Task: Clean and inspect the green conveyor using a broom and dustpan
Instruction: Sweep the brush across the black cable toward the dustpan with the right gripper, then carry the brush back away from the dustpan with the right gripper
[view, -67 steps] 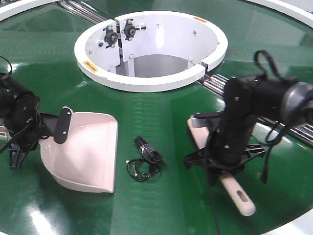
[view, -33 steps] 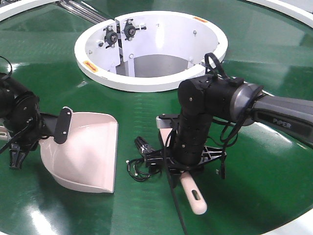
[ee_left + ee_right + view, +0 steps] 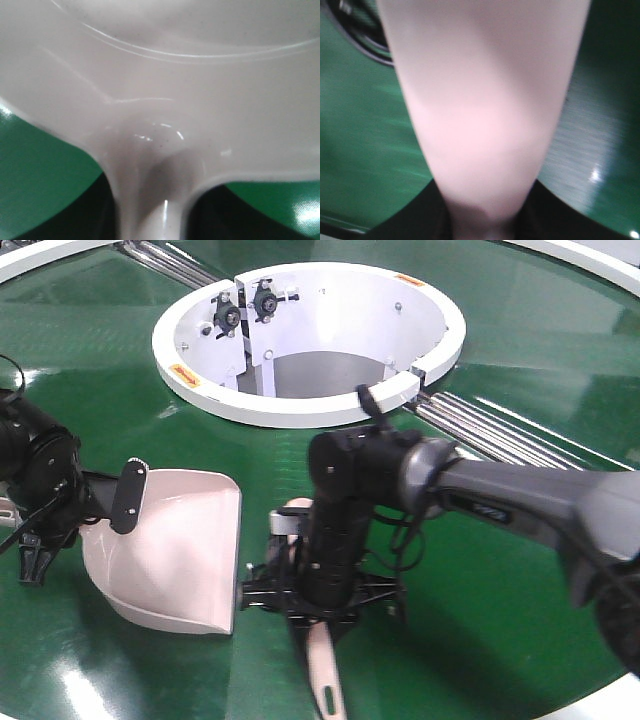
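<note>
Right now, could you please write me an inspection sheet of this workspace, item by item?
Surface: green conveyor glossy, with glare patches; silver rollers show in a seam.
Job's things: dustpan lies with its lip towards the broom, which is close to that lip.
Clutter: dark cord loops beside the broom in the right wrist view; mostly hidden in the front view.
Claws: left claw shut on the dustpan handle; right claw shut on the broom.
Cables: black arm cable stands in a loop near the hub.
Surroundings: white ring hub; white outer rim.
</note>
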### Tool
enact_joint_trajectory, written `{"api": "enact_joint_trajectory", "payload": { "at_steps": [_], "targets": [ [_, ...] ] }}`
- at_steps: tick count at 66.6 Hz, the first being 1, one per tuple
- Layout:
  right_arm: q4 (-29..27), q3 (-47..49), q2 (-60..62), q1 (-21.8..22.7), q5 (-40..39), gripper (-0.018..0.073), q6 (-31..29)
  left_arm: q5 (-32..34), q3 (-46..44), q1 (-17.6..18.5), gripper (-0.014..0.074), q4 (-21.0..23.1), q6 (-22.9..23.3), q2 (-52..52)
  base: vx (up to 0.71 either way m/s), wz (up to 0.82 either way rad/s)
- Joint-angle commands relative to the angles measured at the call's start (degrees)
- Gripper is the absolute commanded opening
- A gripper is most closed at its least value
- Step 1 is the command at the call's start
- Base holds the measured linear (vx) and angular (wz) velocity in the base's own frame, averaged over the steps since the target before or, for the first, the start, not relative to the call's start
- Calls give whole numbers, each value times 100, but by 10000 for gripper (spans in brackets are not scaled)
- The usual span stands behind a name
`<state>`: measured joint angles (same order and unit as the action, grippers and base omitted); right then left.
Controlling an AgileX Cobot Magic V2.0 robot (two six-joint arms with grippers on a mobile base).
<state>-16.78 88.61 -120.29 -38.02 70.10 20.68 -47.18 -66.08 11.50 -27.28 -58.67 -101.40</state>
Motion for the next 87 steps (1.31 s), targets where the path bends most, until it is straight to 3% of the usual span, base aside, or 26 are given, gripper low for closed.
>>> {"api": "enact_joint_trajectory", "payload": {
  "at_steps": [1,30,50,71,87],
  "targets": [
    [-341,686,51,-177,377,-6,-144,-3,-151,37,-6,-112,-14,238,0,0],
    [-1102,2840,-846,-493,377,-6,-479,-3,-151,37,-6,-112,-14,238,0,0],
    [-1106,3060,-843,-409,377,-6,-511,-3,-151,37,-6,-112,-14,238,0,0],
    [-367,2850,-137,96,377,-6,-446,-3,-151,37,-6,-112,-14,238,0,0],
    [100,2202,724,764,377,-5,-874,-3,-151,37,-6,-112,-14,238,0,0]
  ]
}}
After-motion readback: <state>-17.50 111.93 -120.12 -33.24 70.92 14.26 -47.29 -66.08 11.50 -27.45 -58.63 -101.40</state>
